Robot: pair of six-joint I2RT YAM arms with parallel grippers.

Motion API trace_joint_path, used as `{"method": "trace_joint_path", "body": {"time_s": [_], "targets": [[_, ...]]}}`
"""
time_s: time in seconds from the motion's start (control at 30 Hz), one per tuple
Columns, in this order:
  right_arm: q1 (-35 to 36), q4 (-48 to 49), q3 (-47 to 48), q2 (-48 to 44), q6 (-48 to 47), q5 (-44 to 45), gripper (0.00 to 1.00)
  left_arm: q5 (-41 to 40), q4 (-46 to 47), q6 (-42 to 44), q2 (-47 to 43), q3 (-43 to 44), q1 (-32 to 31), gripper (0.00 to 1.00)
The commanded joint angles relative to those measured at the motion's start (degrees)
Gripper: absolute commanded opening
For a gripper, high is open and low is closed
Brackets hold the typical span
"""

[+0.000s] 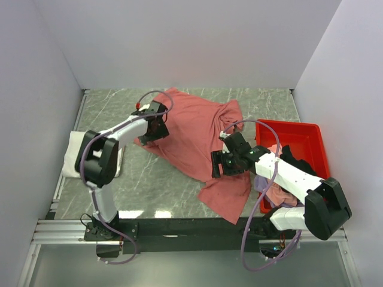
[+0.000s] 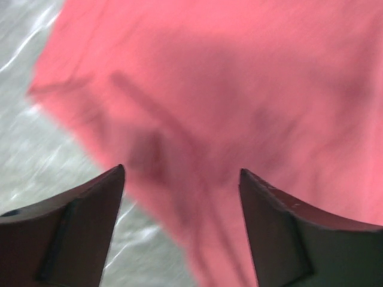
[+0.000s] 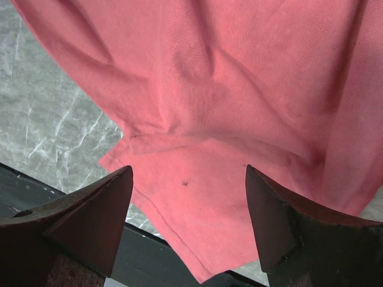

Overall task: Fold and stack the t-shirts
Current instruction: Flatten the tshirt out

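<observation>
A: Where's the shirt?
B: The red t-shirt (image 1: pixel 197 131) is crumpled across the middle of the table (image 1: pixel 149 179), one corner near the front edge. The tray (image 1: pixel 299 128) on the right holds other t-shirts (image 1: pixel 272 192), and the white t-shirt (image 1: pixel 70 156) is at the far left.
A: Tools?
B: The left tool (image 2: pixel 181 173) is spread wide over the shirt's left edge and the right tool (image 3: pixel 188 173) over the lower corner — neither holds anything.
A: Handling?
B: Likely light and limp, so it'll sag and bunch. Pinch hem corners — not mid-cloth.
</observation>
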Motion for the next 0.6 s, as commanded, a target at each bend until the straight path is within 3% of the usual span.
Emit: {"method": "trace_joint_path", "body": {"time_s": [0.0,0.23,0.3,0.37,0.43,0.57], "targets": [[-0.43,1.51,-0.14,-0.06,-0.89,0.01,0.82,-1.89,1.17,-2.56,-9.61,-6.44,0.85,0.84],[-0.51,1.6,-0.14,0.55,-0.98,-0.34,0.82,1.36,8.56,-4.33,-16.23,-17.79,4.72,0.86],[-0.43,1.68,-0.14,0.73,-0.9,-0.34,0.82,2.77,9.62,-4.06,-15.8,-17.97,5.51,0.79],[-0.43,1.6,-0.14,0.73,-0.81,-0.08,0.82,4.16,10.32,-4.07,-14.83,-17.19,6.3,0.62],[-0.51,1.42,-0.31,0.64,-0.81,0.1,0.82,4.87,10.59,-4.15,-13.34,-16.74,6.56,0.53],[-0.51,1.16,-0.31,0.73,-0.63,0.63,0.82,6.11,11.91,-3.8,-11.49,-15.87,6.83,0.44]]}}
